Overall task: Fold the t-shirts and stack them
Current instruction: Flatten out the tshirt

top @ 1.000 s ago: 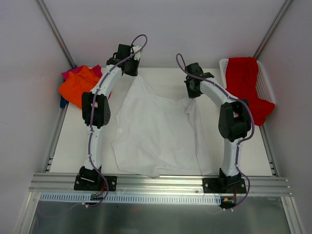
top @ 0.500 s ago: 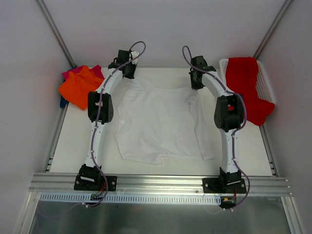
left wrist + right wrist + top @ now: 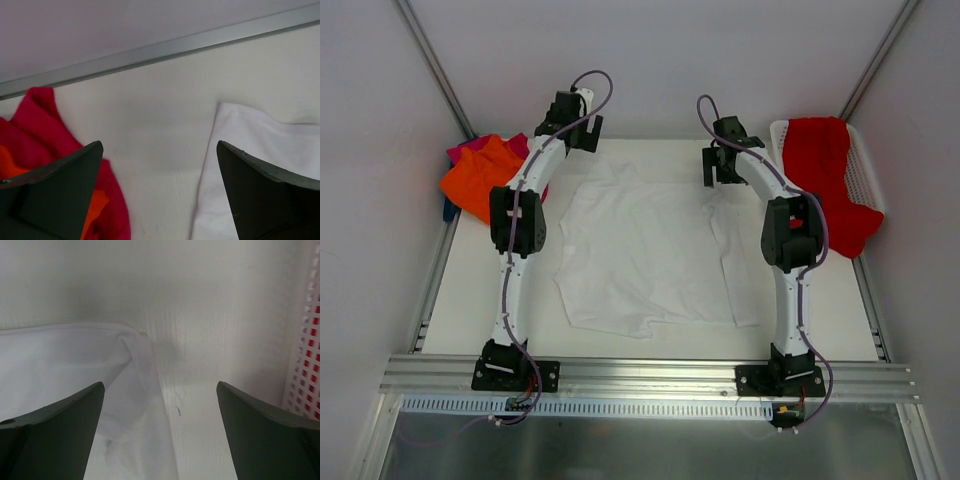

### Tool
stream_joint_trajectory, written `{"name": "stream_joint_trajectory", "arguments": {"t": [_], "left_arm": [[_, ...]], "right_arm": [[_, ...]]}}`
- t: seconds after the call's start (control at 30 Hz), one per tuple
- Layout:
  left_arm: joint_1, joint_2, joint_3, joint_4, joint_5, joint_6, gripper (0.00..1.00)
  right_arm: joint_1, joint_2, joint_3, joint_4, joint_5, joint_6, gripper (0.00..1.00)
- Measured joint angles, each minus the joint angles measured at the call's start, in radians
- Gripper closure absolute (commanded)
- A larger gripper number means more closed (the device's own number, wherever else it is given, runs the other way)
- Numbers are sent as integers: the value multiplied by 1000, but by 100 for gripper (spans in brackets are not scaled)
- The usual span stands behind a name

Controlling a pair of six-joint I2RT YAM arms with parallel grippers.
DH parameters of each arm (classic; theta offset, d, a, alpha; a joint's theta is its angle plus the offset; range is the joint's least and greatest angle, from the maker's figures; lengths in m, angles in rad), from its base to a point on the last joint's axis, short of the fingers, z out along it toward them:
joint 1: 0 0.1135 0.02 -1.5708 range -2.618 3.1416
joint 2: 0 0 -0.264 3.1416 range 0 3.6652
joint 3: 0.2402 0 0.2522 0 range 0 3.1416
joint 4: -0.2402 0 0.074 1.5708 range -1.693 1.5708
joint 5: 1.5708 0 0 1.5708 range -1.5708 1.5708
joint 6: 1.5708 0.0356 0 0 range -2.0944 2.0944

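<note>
**Spread flat, nothing grasped**

The white t-shirt [image 3: 645,250] is laid out at the centre of the table [image 3: 470,300]. Its long axis is judged to run 12 to 6, and the collar end cannot be told. The left gripper [image 3: 582,138] is held off its 11 o'clock corner and the right gripper [image 3: 720,172] off 1 o'clock. Both are spread wide and empty, the right one nearer.

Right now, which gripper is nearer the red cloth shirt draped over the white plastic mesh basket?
Right. The right gripper hovers beside the white mesh basket holding the red cloth shirt; the left gripper is beyond the white shirt, near the orange shirt.
</note>
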Motion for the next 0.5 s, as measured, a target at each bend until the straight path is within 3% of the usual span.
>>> {"name": "stream_joint_trajectory", "arguments": {"t": [0.17, 0.33, 0.5], "left_arm": [[-48, -371, -268, 22, -66, -14, 1], [-190, -764, -567, 79, -98, -89, 1], [-280, -824, -771, 119, -94, -212, 1]], "right_arm": [[49, -176, -51, -16, 35, 0, 1], [158, -410, -131, 10, -16, 18, 0], [180, -490, -280, 62, -99, 70, 1]]}}
